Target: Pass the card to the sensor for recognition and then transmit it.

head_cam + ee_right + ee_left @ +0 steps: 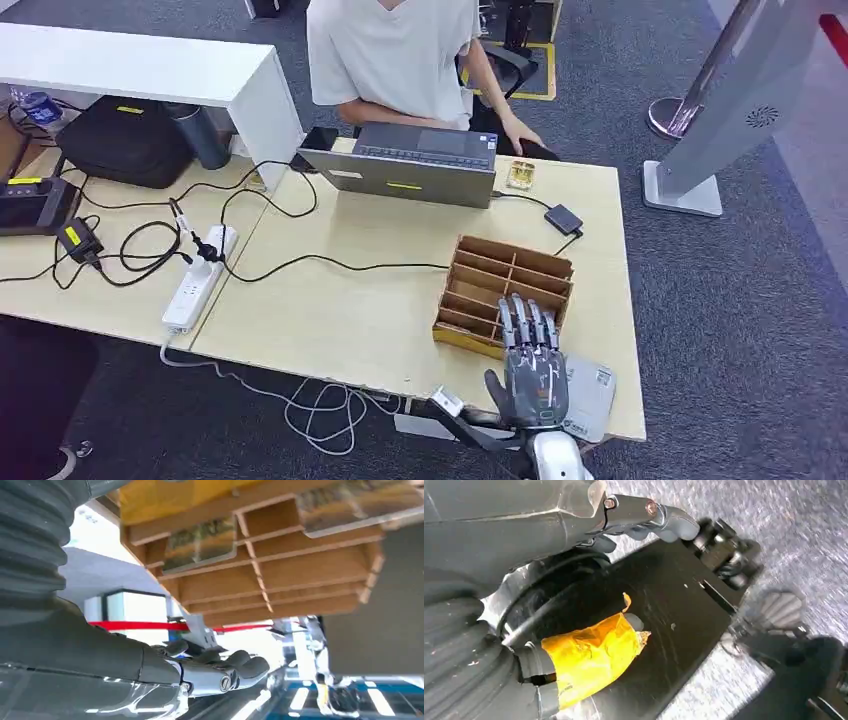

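A wooden slotted organizer (510,280) stands on the right part of the light wooden table (340,310). In the right wrist view its compartments (280,570) are close, and two of them hold pale shiny cards (200,547). My right hand (530,365) is at the organizer's near edge, fingers stretched out and apart over its front slots, holding nothing. Those fingers (225,667) also appear in the right wrist view, just short of the organizer. My left hand (644,515) hangs over the grey floor with nothing in it.
A flat grey pad (592,395) lies at the table's near right corner beside my right hand. A small black box (563,218) on a cable sits behind the organizer. A person in white sits behind a laptop (415,165). A power strip (198,278) and cables lie to the left.
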Controlling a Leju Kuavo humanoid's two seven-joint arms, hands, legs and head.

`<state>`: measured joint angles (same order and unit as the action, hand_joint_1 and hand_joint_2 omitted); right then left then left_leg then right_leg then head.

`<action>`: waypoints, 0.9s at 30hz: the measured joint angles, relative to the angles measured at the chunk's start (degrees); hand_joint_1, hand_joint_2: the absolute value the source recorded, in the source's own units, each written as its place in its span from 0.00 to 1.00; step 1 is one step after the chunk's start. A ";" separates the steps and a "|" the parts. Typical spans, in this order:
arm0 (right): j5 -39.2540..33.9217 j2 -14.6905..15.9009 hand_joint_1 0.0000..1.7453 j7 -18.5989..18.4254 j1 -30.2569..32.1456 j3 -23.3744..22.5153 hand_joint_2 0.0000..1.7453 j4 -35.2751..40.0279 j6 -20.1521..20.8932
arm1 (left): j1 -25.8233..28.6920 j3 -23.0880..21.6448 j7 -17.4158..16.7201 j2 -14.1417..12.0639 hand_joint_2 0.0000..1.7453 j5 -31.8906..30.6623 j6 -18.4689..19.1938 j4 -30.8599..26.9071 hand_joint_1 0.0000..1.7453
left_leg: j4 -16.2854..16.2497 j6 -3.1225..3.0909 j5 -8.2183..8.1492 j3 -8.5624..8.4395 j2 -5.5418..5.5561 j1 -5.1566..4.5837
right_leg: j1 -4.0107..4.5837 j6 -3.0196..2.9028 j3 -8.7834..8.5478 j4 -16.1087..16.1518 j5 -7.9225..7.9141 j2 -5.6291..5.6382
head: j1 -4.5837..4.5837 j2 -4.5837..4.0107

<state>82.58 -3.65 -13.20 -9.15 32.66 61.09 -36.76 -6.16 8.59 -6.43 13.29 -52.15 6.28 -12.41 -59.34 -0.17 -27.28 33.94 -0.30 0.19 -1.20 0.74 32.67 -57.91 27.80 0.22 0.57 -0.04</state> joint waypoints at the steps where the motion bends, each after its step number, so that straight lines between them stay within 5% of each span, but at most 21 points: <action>1: 0.02 -0.09 0.00 0.00 0.03 -0.37 1.00 -0.31 -0.13 | 0.06 -0.17 0.92 0.00 1.00 -0.66 -1.11 0.00 0.00 | 0.00 0.00 0.00 0.00 0.01 0.00 | 0.00 0.00 0.01 0.00 0.00 0.00 | -0.02 0.00; 6: 0.98 -0.15 0.00 0.35 1.16 -2.58 1.00 -1.21 -0.39 | 0.00 -2.41 8.38 0.04 1.00 -2.78 -7.90 0.00 0.00 | 0.00 -0.01 -0.02 0.03 0.01 0.00 | -0.01 0.01 0.03 0.01 0.01 0.01 | 0.00 0.00; 27: 0.79 -1.09 0.00 1.31 1.59 -4.88 1.00 -2.34 -0.57 | -0.02 -2.58 4.71 0.00 1.00 0.34 -4.36 0.00 0.00 | -0.01 -0.01 -0.01 0.02 0.01 0.00 | 0.00 0.01 0.03 0.01 0.01 0.01 | 0.00 0.00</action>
<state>83.36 -4.74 -11.89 -7.56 27.78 58.75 -37.33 -6.18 6.01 -1.73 13.29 -51.80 1.92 -12.41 -59.35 -0.18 -27.29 33.97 -0.29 0.18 -1.20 0.75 32.70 -57.90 27.81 0.23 0.57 -0.04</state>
